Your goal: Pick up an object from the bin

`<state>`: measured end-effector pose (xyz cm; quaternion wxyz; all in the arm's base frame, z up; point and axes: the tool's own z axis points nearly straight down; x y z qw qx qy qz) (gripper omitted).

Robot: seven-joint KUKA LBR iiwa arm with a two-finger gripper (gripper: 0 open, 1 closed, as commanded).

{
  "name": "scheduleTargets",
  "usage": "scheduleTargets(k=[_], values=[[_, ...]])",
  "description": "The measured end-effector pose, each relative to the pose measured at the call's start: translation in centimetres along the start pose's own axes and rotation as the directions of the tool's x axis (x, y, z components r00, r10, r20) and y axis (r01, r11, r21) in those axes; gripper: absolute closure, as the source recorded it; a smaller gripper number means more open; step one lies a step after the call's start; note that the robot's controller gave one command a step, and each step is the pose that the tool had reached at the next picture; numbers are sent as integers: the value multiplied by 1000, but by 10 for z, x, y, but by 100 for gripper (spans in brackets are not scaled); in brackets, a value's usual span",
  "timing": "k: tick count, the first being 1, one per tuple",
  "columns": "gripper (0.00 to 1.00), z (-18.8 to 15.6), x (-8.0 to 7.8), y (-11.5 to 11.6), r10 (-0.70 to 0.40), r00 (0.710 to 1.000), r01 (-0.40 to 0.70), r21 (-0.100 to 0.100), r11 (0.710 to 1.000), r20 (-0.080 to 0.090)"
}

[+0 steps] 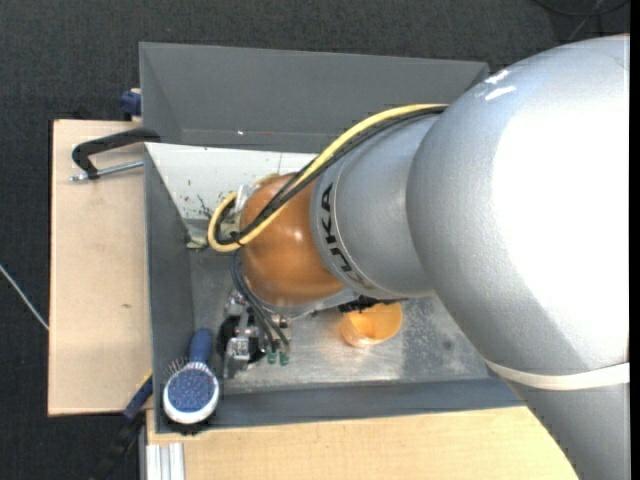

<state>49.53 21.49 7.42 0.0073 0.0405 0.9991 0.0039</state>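
Claw (252,340) hangs low over the near left part of the bin (300,88), its dark tip down close to the metal floor. How far open it stands cannot be told, and nothing can be seen in its hold. Just beside it, to the left and towards the near wall, lies a blue brush (191,390). Its round head, a blue pad ringed in white, faces up in the near left corner against the rim. Its dark blue handle runs from there towards the far side, tilted a little to the right. The long axis thus lies roughly along the left wall, with the handle's end right by the claw. Whether the two touch cannot be told.

An orange rounded thing (372,325) sits on the floor to the right of the claw, half hidden under the arm (520,218), apart from the brush. Above the claw is the wrist's orange cover (285,253), and a yellow cable (330,158) loops round it and runs back along the arm.

Where the bin's floor is bare it is grey and speckled. A white sheet (200,173) with black marks lies against the far left side. Around the bin the room's floor (300,8) is dark and finely textured.
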Motion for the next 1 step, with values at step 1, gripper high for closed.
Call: scheduleTargets(k=[1], values=[[100,-136,-27,-35,-310,951,310,3,951,-4]])
